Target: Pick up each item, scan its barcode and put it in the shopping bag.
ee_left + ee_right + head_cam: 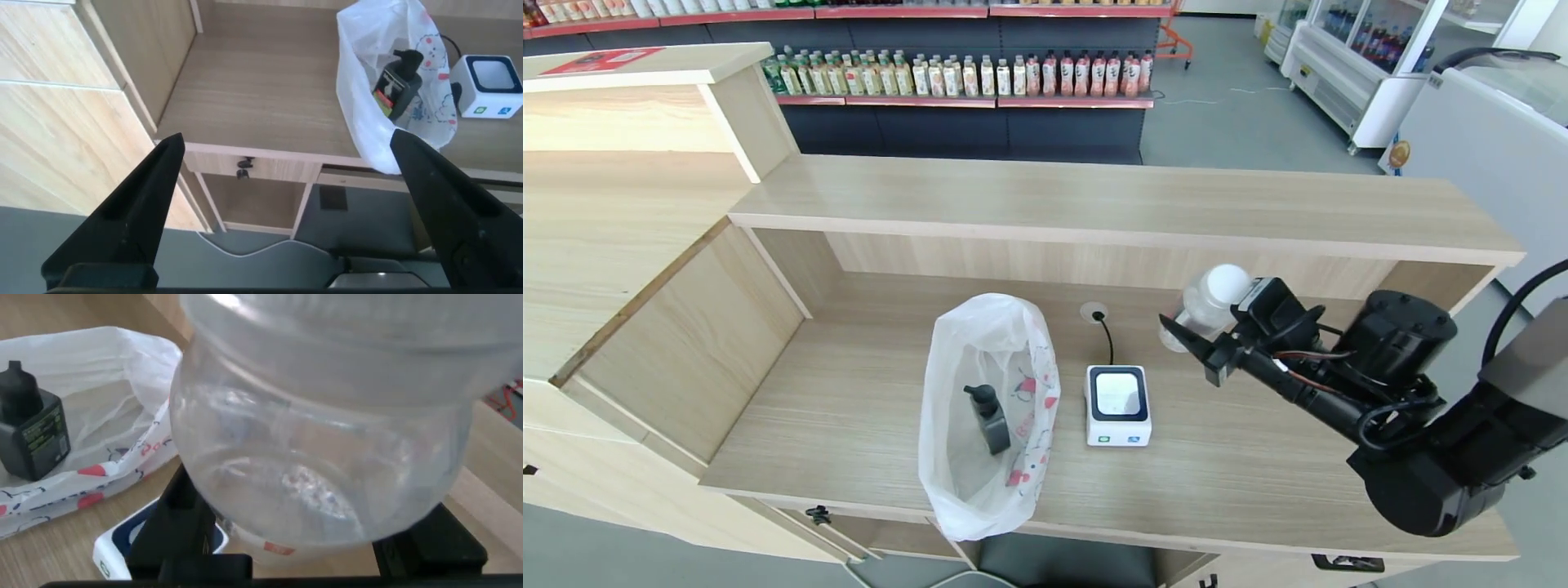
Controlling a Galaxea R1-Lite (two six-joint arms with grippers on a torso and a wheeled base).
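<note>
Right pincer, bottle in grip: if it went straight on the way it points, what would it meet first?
Likely something near the cable hole behind the scanner, not the scanner itself; depth is unclear, so it could be the counter top or the back wall.

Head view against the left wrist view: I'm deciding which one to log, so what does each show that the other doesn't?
Head view adds the right gripper shut on a clear jar with a white lid, held above the counter to the right of the scanner, plus the scanner's cable and the drinks shelf behind. Left wrist view adds the left gripper, open, out in front of the counter. Both show the shopping bag with the dark pump bottle inside and the scanner beside it.
</note>
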